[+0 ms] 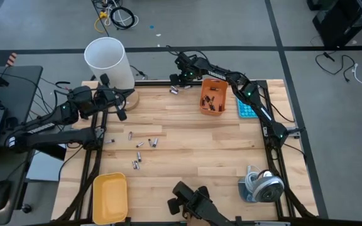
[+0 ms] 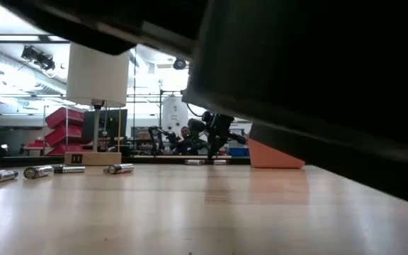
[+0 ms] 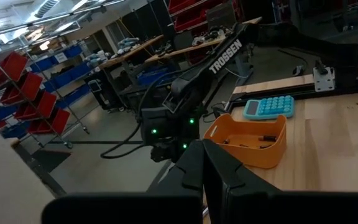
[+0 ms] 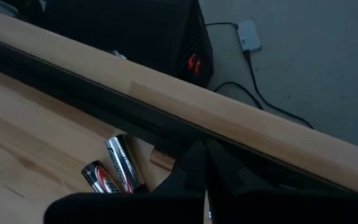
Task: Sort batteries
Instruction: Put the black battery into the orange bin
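Silvery batteries [image 4: 122, 163] beside right claw [image 4: 205, 163]

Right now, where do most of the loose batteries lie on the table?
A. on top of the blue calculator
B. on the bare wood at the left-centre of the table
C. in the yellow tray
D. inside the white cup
B: the high view shows a scatter of loose batteries on the bare wood at the left-centre of the table, while the yellow tray holds none.
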Robot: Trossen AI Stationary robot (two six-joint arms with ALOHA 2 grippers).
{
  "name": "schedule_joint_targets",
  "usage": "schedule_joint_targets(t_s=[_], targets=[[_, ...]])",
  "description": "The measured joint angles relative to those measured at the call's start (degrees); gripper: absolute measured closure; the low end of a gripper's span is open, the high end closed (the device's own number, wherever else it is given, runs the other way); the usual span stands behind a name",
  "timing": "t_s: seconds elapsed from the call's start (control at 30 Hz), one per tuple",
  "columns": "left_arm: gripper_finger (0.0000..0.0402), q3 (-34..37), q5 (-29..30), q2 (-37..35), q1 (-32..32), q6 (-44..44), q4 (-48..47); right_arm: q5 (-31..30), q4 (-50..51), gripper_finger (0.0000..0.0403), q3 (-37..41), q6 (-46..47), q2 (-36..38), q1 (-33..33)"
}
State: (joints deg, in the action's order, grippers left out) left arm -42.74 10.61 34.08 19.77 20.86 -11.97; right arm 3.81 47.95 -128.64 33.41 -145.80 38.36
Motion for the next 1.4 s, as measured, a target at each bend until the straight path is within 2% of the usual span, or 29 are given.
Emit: schedule_joint_targets(t_s=[0.43,0.83,1.07,1.4], targets=[[0.0401,0.0,0.0,0.0,0.0,0.2,-0.3,-3.9,0.6,0.0403,0.1,-0.4,-0.1,-1.7],[0.0401,0.0,0.2,0.0,0.0,0.0,-1.9,-4.6,0.7,0.0403,0.2,-2.3,0.7,-2.2],[0.0401,0.0,0.4,0.0,0.0,-0.1,-2.8,-0.4,5.4,0.0403,-4.2,-2.5,2.3,-2.6],[0.0401,0.0,0.5,0.0,0.0,-2.0,-3.9,-5.1,3.1,0.0403,-1.3,-3.2,2.3,-3.0]])
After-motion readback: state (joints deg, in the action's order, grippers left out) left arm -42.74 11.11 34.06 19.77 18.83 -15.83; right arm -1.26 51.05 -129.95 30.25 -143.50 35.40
